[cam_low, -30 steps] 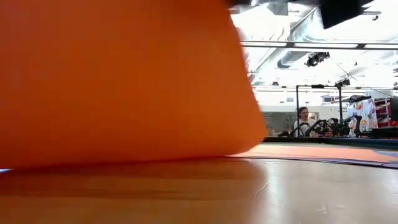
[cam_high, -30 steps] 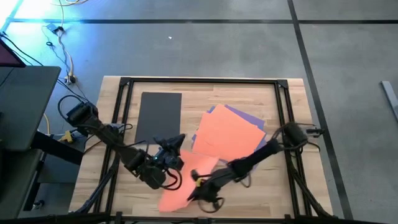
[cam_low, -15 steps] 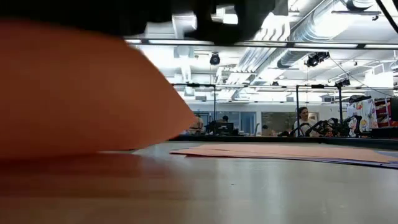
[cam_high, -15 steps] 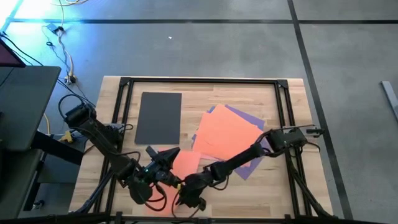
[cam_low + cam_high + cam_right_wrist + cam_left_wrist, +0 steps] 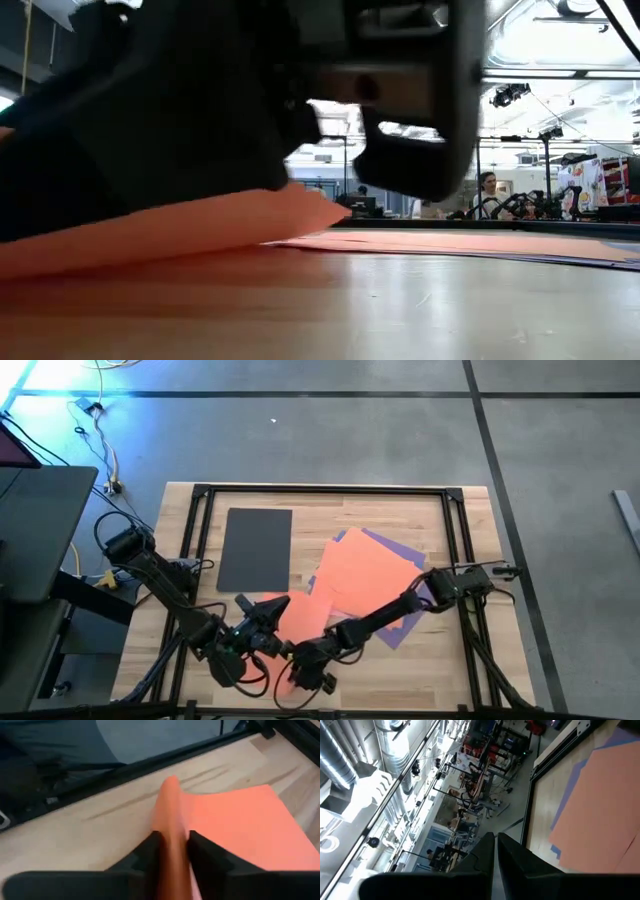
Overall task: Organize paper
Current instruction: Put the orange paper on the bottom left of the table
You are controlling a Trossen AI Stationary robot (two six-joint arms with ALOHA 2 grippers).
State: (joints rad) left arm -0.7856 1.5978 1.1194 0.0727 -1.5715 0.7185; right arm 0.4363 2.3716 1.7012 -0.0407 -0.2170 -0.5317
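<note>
The right pincer (image 5: 172,851) stands at the tabletop's (image 5: 330,510) near edge, its fingers slightly apart around a raised fold of the orange sheet (image 5: 235,825). The left pincer (image 5: 262,622), pressed together, is held well above the table. Releasing well probably means letting the sheet settle flat before lifting away.

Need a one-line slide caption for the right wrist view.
Right gripper straddles a raised fold of the orange sheet above the wooden table, black frame rail behind.
</note>
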